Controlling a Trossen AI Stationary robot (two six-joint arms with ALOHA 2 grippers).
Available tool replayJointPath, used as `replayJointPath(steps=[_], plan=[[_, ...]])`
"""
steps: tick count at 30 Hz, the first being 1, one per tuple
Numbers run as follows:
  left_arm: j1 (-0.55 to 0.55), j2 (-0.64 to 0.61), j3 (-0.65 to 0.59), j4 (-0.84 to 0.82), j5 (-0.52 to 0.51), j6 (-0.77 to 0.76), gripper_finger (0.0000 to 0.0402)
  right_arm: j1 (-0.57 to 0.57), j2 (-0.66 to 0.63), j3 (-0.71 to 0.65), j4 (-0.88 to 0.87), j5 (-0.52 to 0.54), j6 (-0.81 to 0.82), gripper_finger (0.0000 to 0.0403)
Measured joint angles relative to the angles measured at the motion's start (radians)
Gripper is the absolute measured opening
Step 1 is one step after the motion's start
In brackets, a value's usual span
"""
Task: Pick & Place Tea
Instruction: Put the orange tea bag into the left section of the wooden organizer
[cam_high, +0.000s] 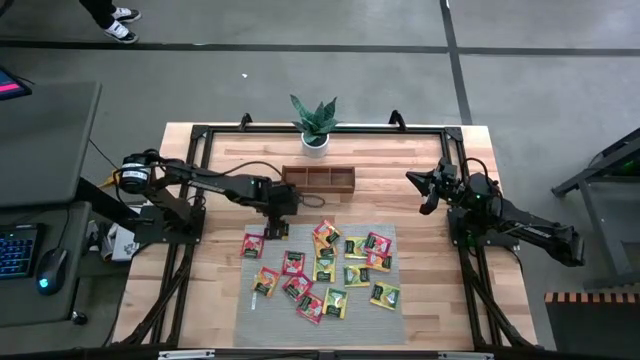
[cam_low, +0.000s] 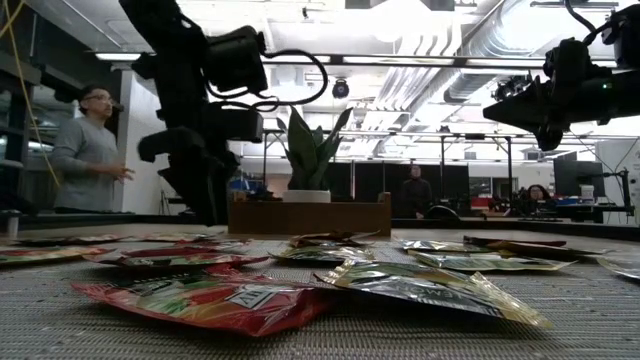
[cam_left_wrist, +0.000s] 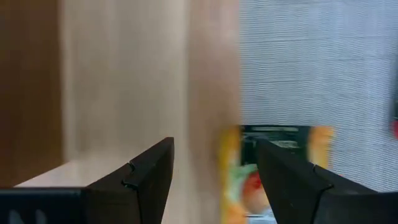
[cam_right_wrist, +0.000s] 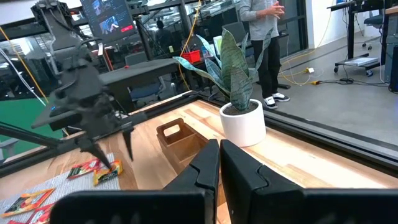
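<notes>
Several red, yellow and green tea sachets (cam_high: 325, 270) lie flat on the grey ribbed mat (cam_high: 390, 318). My left gripper (cam_high: 273, 228) (cam_left_wrist: 214, 146) points down, open, over the mat's far-left corner. A yellow sachet (cam_left_wrist: 273, 168) (cam_right_wrist: 107, 176) lies below it, mostly on the mat with a narrow edge over bare wood, partly hidden behind one finger (cam_left_wrist: 292, 180). A red sachet (cam_high: 253, 243) lies close by. My right gripper (cam_high: 425, 190) (cam_right_wrist: 219, 146) is shut and raised above the table's right side, holding nothing.
The brown three-compartment wooden tray (cam_high: 318, 179) stands just beyond the mat's far edge, with a potted plant (cam_high: 314, 125) behind it. A black frame (cam_high: 200, 140) rims the table. A person (cam_low: 90, 150) stands beyond the table's far side.
</notes>
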Motion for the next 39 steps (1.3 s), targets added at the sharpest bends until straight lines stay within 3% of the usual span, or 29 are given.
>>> replayJointPath(steps=[5,11,39], plan=[[0.071,0.000,0.000,-0.002,0.082,0.023,0.0220,0.000,0.000,0.000,0.000,0.000,0.000,0.0012],[0.077,0.000,-0.001,-0.015,0.181,0.053,0.0220,0.000,0.000,0.000,0.000,0.000,0.000,0.0012],[0.047,0.077,0.002,0.024,0.183,0.060,0.0220,0.000,0.000,0.000,0.000,0.000,0.000,0.0012]])
